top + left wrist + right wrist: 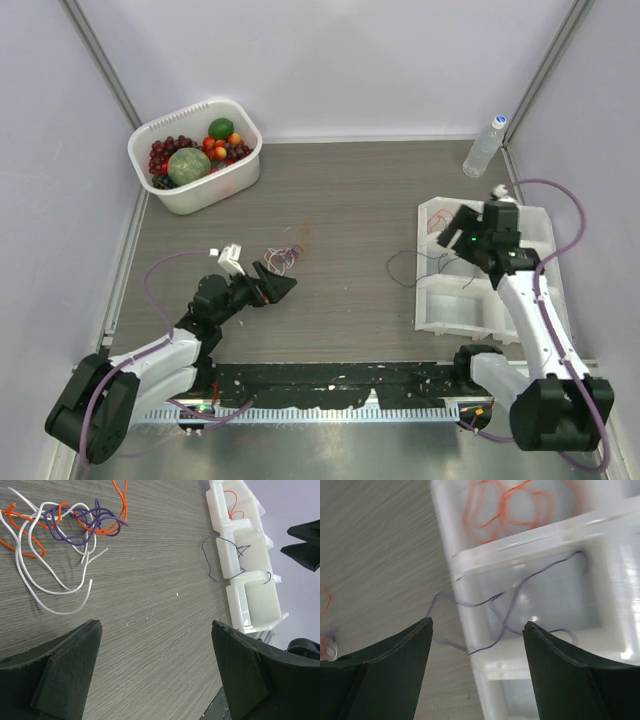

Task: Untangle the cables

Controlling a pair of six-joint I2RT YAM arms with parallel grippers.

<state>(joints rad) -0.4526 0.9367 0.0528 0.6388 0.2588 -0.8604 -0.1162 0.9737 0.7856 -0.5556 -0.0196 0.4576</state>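
Note:
The cables lie as a small tangle (283,258) of white, orange and purple wires on the table, just beyond my left gripper (278,284). In the left wrist view the tangle (65,520) is at the upper left, and the gripper (156,630) is open and empty above bare table. One thin purple wire (405,268) drapes over the left wall of the white tray (480,312), half in the middle compartment. An orange wire (505,505) lies in the far compartment. My right gripper (477,625) is open and empty above the purple wire (470,604); in the top view it (452,232) hovers over the tray.
A white basket (240,170) of fruit stands at the back left. A water bottle (485,145) stands at the back right. The white tray (250,605) has several compartments and sits on the right side. Grey walls close in the table on three sides.

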